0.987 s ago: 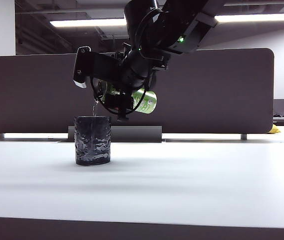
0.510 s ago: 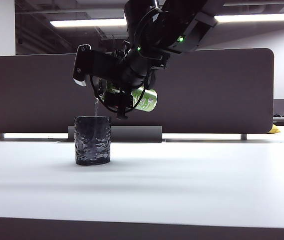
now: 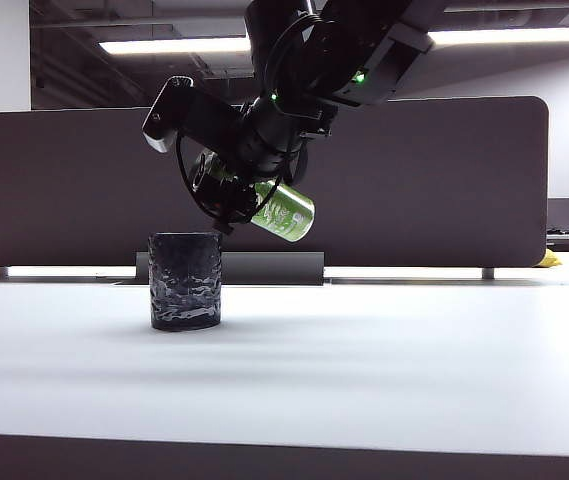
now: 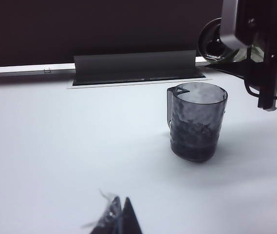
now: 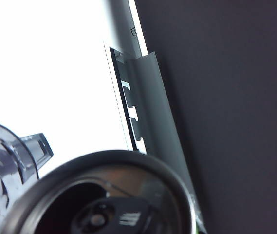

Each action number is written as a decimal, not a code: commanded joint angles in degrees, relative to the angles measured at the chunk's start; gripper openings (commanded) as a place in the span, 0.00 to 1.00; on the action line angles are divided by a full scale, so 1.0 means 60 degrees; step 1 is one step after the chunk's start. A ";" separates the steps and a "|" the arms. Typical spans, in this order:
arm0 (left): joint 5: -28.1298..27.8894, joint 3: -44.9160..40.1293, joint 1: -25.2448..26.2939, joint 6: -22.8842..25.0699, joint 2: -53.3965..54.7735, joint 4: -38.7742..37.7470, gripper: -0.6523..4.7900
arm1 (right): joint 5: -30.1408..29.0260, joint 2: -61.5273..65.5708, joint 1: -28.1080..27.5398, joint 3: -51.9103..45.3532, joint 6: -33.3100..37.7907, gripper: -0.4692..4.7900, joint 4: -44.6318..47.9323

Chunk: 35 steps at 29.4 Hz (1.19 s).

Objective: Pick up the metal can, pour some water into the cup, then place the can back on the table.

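While no lettering reads clearly anywhere, the cup (image 3: 185,281), a dark bumpy glossy tumbler, stands left of centre on the white table (image 3: 384,360). Above it and just right, the right gripper (image 3: 232,195) is clenched around the metal can (image 3: 282,211), bright green with pale markings, tilted with its mouth up-left. Nearer, the left gripper (image 4: 118,219) sits low over the table, fingertips together.
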 commanded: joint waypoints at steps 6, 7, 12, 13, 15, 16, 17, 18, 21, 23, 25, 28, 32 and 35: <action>0.0033 0.0011 -0.0058 0.0000 0.0007 0.0128 0.11 | 0.0262 -0.0160 -0.0007 0.0091 0.2299 0.59 0.0386; 0.0033 0.0011 -0.0076 0.0000 0.0007 0.0128 0.11 | 0.0266 -0.0189 -0.0015 0.0091 0.2565 0.59 0.0382; 0.0033 0.0011 -0.0080 0.0000 0.0007 0.0128 0.11 | 0.0255 -0.0463 -0.0175 0.0087 0.4164 0.59 0.0295; 0.0033 0.0011 -0.0080 0.0000 0.0007 0.0128 0.11 | 0.0255 -0.0510 -0.0200 0.0087 0.4422 0.59 0.0259; 0.0033 0.0011 -0.0076 0.0000 0.0007 0.0128 0.11 | 0.0251 -0.0659 -0.0339 0.0087 0.5045 0.59 0.0066; 0.0033 0.0011 -0.0076 0.0000 0.0007 0.0128 0.11 | 0.0222 -0.0743 -0.0412 0.0087 0.5370 0.59 -0.0084; 0.0029 0.0011 -0.0076 0.0000 0.0007 0.0131 0.11 | 0.0175 -0.0812 -0.0470 0.0084 0.5501 0.59 -0.0182; 0.0029 0.0011 -0.0076 0.0000 0.0007 0.0128 0.11 | 0.0175 -0.0925 -0.0506 0.0084 0.5737 0.59 -0.0426; 0.0029 0.0011 -0.0076 0.0000 0.0007 0.0128 0.11 | -0.0226 -0.1213 -0.0630 0.0084 0.6138 0.59 -0.0882; 0.0033 0.0011 -0.0076 0.0000 0.0007 0.0128 0.11 | -0.0503 -0.1417 -0.0798 0.0080 0.6586 0.59 -0.1024; 0.0033 0.0011 -0.0073 0.0000 0.0007 0.0128 0.11 | -0.0852 -0.1628 -0.0998 0.0080 0.7114 0.59 -0.1140; 0.0029 0.0011 -0.0018 0.0000 0.0007 0.0124 0.11 | -0.1169 -0.1974 -0.1290 0.0080 0.7562 0.59 -0.1486; 0.0029 0.0011 0.0000 0.0000 0.0007 0.0128 0.11 | -0.1610 -0.2299 -0.1566 0.0073 0.7985 0.59 -0.2131; 0.0029 0.0011 0.0000 0.0000 0.0007 0.0124 0.11 | -0.2080 -0.2339 -0.1687 0.0047 0.8480 0.59 -0.2288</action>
